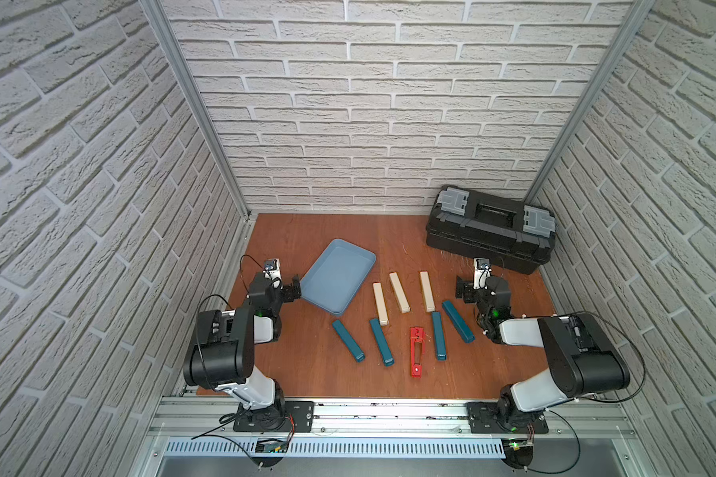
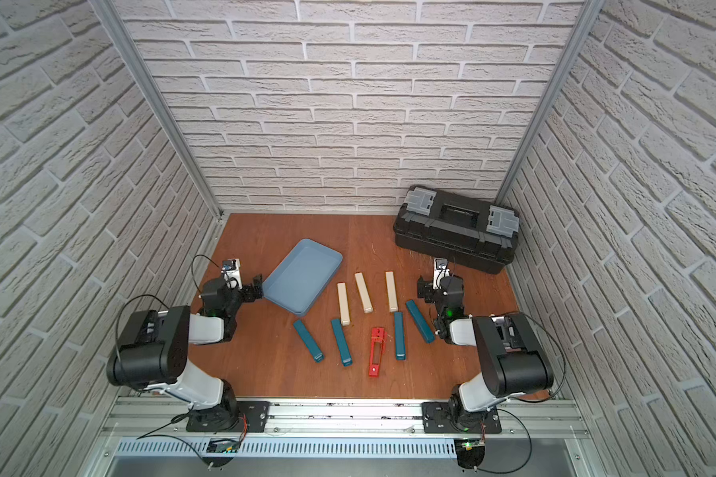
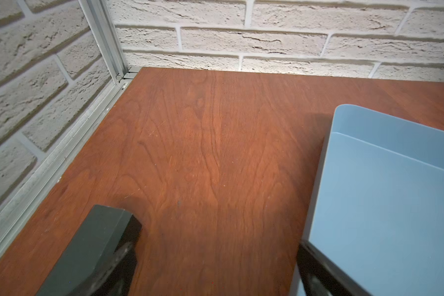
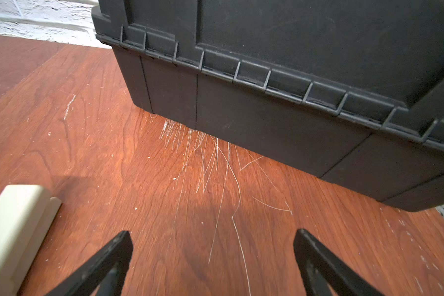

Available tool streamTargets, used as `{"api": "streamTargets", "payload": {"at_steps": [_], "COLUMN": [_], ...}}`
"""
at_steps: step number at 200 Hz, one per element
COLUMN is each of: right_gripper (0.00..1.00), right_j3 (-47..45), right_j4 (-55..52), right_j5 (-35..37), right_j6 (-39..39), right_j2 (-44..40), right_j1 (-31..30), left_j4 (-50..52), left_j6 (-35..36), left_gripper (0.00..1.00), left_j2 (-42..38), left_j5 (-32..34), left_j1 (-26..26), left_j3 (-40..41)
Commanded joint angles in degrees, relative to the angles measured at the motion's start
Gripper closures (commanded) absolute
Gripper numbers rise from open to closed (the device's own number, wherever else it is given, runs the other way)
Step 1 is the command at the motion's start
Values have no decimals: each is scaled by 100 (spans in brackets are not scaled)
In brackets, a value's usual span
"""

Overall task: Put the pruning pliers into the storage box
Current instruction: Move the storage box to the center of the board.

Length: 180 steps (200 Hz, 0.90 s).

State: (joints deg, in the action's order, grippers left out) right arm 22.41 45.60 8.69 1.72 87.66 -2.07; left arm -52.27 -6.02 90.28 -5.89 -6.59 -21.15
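White brick-patterned walls (image 1: 389, 103) close in a reddish-brown wooden table (image 1: 298, 371), where two black-and-white robot arms stand over work not yet begun. A big black plastic toolbox with grey latches (image 1: 490, 231) fills the far right corner. Left of centre sits the storage box, a shallow light blue plastic tray with rounded corners (image 1: 335, 276), empty. The left hand (image 1: 293, 290) hangs just beside its left edge with jaws spread and nothing between them. The right hand (image 1: 464, 290), jaws equally wide and empty, faces the toolbox. The pruning pliers all lie on the table to the right of the tray: three slim beige bars (image 1: 399, 292), four teal bars (image 1: 381, 342) nearer the arms, and one thinner red slotted piece (image 1: 416, 351). Their long axes run roughly from the arms toward the back wall, some slanted. The outermost beige bar (image 1: 427, 291) and outermost teal bar (image 1: 457, 321) lie just inward of the right hand. That arm looks the nearer for a first pick, gripping across a bar's width, while the tray lies on the left arm's side.
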Motion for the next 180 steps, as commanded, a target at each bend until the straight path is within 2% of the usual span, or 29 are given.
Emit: {"api": "streamTargets", "payload": {"at_steps": [1,180], "right_gripper": [0,2], "right_j3": [87,31], "right_j4": [124,81], "right_j5": [-61,-47], "right_j6": [-64,-70], "right_j2": [-82,-259], "right_j1": [47,57], "left_j4": [-125,24], "left_j6": [47,-22], "left_gripper": [2,2], "left_j2": [10,-100], "left_j5": [-46,64], "left_j1": [8,-18], "left_j3": [-76,-111]}}
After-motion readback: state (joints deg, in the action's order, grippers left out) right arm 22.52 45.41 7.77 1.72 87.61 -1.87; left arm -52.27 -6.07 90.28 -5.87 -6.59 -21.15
